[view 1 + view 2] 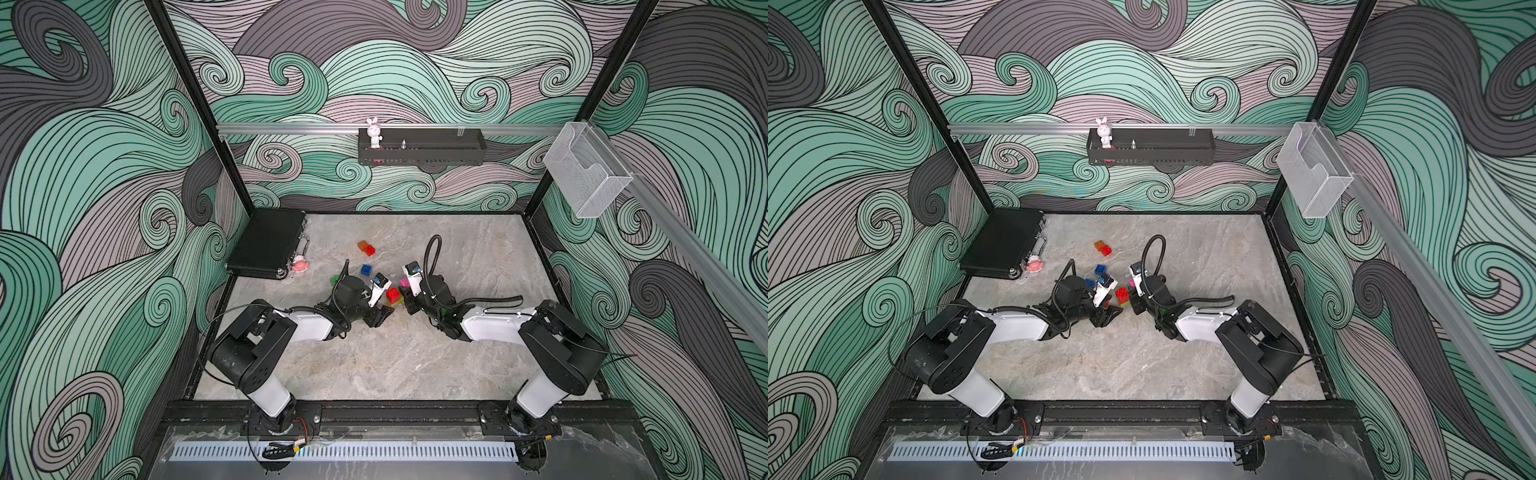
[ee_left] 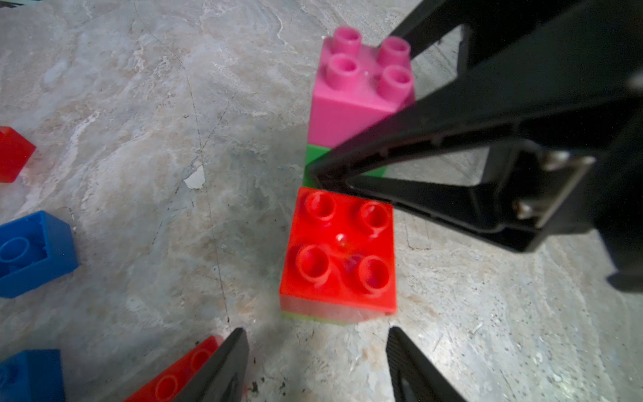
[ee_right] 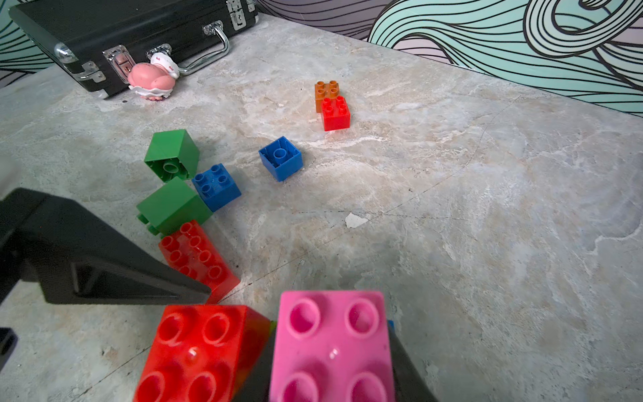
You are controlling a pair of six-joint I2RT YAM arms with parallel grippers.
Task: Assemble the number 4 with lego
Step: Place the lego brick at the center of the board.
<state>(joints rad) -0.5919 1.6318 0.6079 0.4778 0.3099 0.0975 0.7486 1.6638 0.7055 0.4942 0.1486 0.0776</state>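
The right gripper [image 3: 332, 377] pinched the pink brick [image 3: 330, 330] just beside the red brick [image 2: 339, 250], while the left gripper [image 2: 316, 332] stood spread near that red brick.

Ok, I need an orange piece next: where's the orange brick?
In a top view, the orange brick stands toward the back of the table, against a red brick, right of the black case.

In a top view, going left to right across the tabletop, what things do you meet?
black case → pink toy figure → blue brick → red brick on the build → pink brick
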